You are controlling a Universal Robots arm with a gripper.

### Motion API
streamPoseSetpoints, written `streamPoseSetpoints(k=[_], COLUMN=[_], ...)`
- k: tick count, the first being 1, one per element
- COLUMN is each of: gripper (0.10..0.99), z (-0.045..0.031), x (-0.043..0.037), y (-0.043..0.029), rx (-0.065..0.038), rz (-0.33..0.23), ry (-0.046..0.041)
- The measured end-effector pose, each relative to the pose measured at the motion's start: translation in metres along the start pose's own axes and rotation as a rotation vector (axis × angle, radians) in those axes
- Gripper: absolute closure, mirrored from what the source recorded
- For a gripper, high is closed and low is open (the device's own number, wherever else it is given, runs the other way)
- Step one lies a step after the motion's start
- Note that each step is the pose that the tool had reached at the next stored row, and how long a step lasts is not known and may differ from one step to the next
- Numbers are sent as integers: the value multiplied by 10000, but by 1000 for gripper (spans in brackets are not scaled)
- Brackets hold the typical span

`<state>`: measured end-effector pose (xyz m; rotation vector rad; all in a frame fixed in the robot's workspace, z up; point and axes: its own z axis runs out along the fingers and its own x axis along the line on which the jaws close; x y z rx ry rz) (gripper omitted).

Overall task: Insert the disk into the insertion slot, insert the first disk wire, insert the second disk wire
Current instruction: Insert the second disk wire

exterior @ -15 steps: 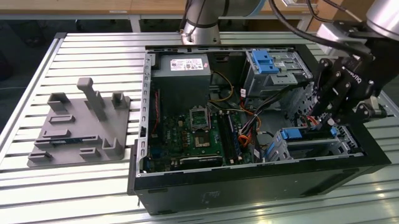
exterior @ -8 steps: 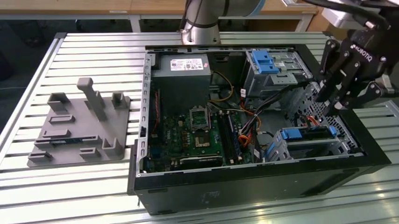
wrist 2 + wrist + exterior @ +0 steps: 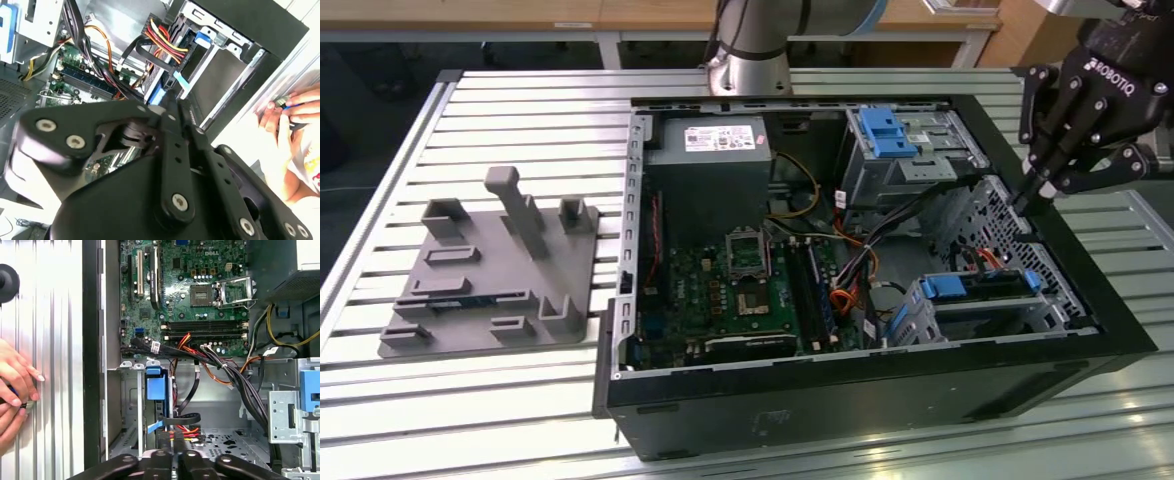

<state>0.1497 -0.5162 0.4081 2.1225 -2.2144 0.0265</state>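
Above the rim of the open computer case (image 3: 854, 400), at the exterior view's right: the black hand (image 3: 1023, 198), fingers drawn together to a narrow point. Pinching something or nothing, cannot tell. White maker's lettering on the hand's body, left unread.

Just below the fingertips, inside the case: the low grey insertion slot (image 3: 1014, 312), perforated sheet metal, with the disk (image 3: 977, 287) seated in it, bright blue carrier showing at its edge. Disk label not readable from any view.

Close to the fingertips in the second wrist view: a black flat cable with a light blue end tab (image 3: 181, 82) and a bundle of red, yellow and black wires (image 3: 165, 40), both reaching toward the end of the disk. Plugged in or loose, cannot tell.

Further along the same wall of the case: a taller grey bay (image 3: 907, 160) with a blue latch (image 3: 887, 130). Beside it, toward the exterior view's left, a grey power supply (image 3: 714, 170) carrying a white printed label with small coloured marks, print too fine to make out. Lower down, a green motherboard (image 3: 734, 290) with an empty processor socket.

Outside the case, on the slatted metal desk (image 3: 494, 100): a grey fixture (image 3: 494, 270) with upright posts, well apart from the hand.

At the desk's edge in the first wrist view: a person's fingers (image 3: 15, 385), holding some small object.
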Motion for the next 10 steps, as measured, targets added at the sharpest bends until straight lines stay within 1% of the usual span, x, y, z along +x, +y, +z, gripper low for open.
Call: streamPoseSetpoints(k=[1, 2, 3, 10], gripper=[949, 949, 980, 980], z=[0, 1, 0, -1], x=[0, 0, 0, -3], y=[0, 1, 1, 1], rx=[1, 1, 2, 1], rz=[1, 2, 2, 2], ry=[0, -1, 0, 1])
